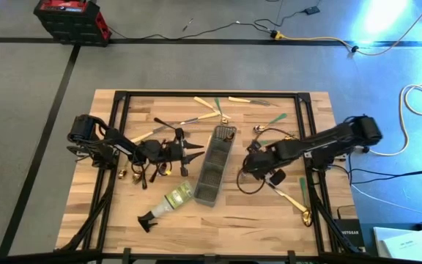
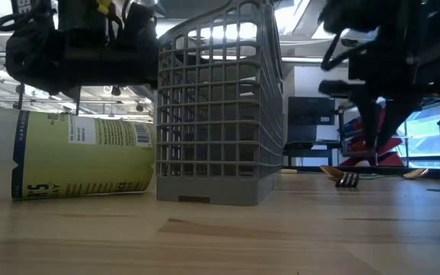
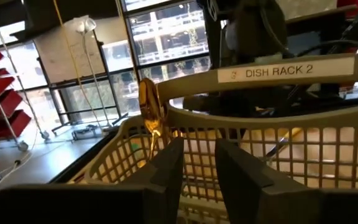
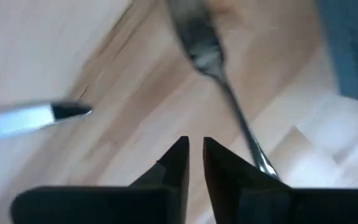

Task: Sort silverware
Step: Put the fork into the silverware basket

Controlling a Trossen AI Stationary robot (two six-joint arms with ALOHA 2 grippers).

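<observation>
The grey mesh caddy (image 1: 215, 165) lies in the middle of the table. My left gripper (image 1: 195, 152) is level beside its left wall, fingers a narrow gap apart and empty (image 3: 199, 155). A gold spoon (image 3: 149, 109) seems to stand bowl-up at the caddy's far end. My right gripper (image 1: 246, 167) hovers to the right of the caddy, pointing down, fingertips almost together and empty (image 4: 196, 146). A dark fork (image 4: 205, 50) lies on the wood below it, its handle passing beside one finger; it also shows in the low view (image 2: 347, 179).
A spray bottle (image 1: 168, 199) lies on its side near the caddy's near-left corner. Loose silverware (image 1: 141, 174) lies along the far edge (image 1: 215, 106), beneath the left arm and at the near right (image 1: 302, 209). A knife blade (image 4: 23, 118) lies near the fork.
</observation>
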